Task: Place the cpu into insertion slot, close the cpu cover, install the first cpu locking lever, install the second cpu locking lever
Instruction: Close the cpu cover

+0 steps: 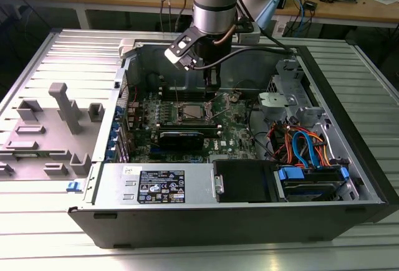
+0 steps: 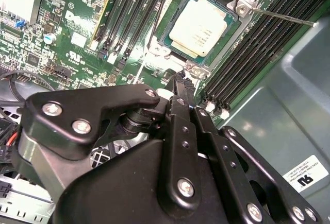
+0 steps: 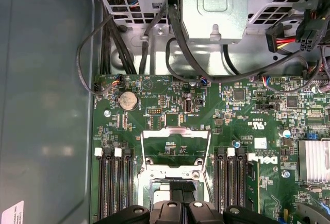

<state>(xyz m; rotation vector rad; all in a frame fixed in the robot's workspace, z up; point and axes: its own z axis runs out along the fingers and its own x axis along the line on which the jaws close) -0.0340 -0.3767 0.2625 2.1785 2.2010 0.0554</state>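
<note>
Claw (image 2: 179,81), pinched together and empty, hovered by the seated cpu (image 2: 198,26), where a crooked push could jam the raised cpu cover (image 3: 175,131).

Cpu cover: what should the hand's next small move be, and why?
Probably ease the hand to the cpu cover and tip it down. The cpu already sits in the insertion slot, the cover is flipped open with board showing through its window, and the hand hovers beside the slot.
</note>
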